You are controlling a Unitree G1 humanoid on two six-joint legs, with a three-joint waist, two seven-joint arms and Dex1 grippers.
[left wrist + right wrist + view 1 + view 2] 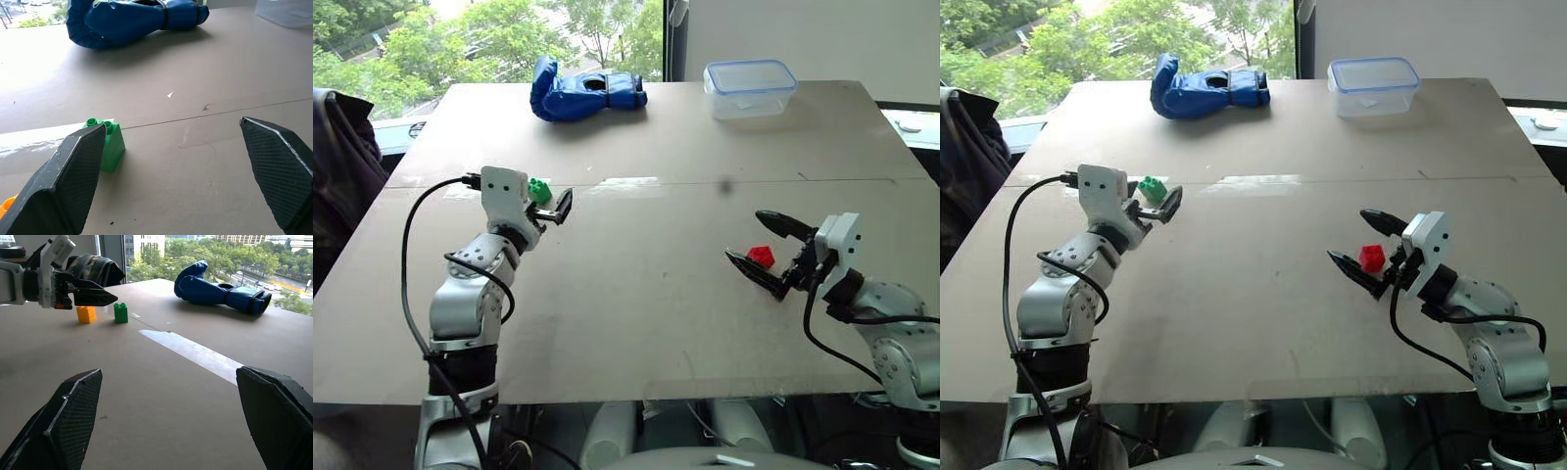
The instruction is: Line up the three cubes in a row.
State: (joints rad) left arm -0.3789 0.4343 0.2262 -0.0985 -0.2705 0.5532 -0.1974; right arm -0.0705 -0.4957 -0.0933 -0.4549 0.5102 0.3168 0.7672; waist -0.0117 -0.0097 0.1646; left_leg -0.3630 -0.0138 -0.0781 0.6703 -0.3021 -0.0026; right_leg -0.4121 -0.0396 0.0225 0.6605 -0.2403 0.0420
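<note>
Blue glove (582,93) and clear box (750,88) on table (636,294).

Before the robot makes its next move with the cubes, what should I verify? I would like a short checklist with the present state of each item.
1. Left gripper open: ok, its fingers stand wide apart.
2. Right gripper open: ok, wide apart and holding nothing.
3. Green cube within the left gripper's reach: ok, it stands on the table just ahead of one finger.
4. Yellow cube located: ok, apart beside the green cube.
5. Red cube free to grasp: cannot tell; it shows between the right fingers, but whether it touches them is unclear.
6. Three cubes in a row: not ok, the red cube lies far from the other two.
</note>
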